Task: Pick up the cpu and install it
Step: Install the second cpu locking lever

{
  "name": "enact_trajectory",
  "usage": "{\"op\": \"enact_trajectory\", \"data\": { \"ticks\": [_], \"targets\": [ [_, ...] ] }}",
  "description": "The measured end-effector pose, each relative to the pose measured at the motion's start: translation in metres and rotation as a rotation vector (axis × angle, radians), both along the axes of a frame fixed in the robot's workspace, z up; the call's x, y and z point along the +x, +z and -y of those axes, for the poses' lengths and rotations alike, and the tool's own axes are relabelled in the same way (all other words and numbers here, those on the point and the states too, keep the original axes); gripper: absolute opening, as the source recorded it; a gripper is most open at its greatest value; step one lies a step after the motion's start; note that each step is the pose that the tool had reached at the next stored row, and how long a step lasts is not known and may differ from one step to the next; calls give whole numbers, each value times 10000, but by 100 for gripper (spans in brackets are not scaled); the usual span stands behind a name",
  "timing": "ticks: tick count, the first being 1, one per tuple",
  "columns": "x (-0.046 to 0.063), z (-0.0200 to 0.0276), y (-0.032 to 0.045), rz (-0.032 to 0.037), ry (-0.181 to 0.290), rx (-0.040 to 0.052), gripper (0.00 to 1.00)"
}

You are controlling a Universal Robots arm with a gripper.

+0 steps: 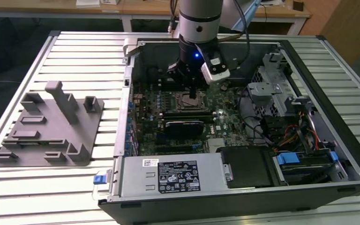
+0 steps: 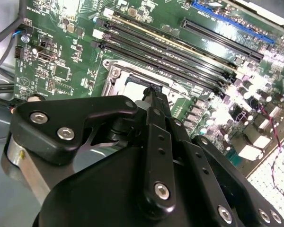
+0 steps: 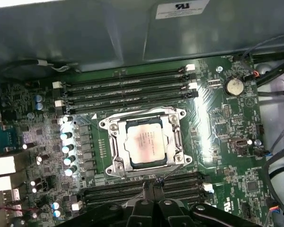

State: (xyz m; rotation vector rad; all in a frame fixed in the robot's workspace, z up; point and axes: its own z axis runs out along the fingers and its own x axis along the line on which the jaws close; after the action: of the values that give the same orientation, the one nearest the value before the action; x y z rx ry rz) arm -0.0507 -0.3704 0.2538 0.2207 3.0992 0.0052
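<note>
Claw: the gripper (image 1: 194, 96) hangs inside the open computer case (image 1: 348, 154), just above the motherboard (image 1: 230, 123), in the upper middle of the exterior view. Its black fingers (image 3: 153, 191) are drawn close together with nothing between them, tips just beside the socket's edge in the first wrist view.
Cpu: the cpu (image 3: 145, 143) lies flat in the socket (image 3: 114, 126), silvery top up, at the centre of the first wrist view, apart from the fingertips.
Socket: a metal frame rings the chip on all sides; in the second wrist view the socket (image 2: 117, 75) sits partly hidden behind the claw's linkage.
Memory slots: long black slots (image 3: 128, 87) run along both sides of the socket.
Case contents: the motherboard on the floor, a power supply (image 1: 167, 174) at the lower middle of the exterior view, drive cages and cables (image 1: 286, 126) toward the right.
Holder: a gray plastic holder block (image 1: 48, 129) stands on the slatted table (image 1: 73, 51), at the exterior view's left, well apart from the case.
</note>
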Motion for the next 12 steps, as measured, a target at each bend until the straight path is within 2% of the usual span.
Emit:
{"op": "enact_trajectory", "data": {
  "ticks": [5, 12],
  "targets": [
    [-4, 34, -79, -1, 227, 18, 11],
    [-81, 121, -162, 2, 316, 172, 11]
  ]
}}
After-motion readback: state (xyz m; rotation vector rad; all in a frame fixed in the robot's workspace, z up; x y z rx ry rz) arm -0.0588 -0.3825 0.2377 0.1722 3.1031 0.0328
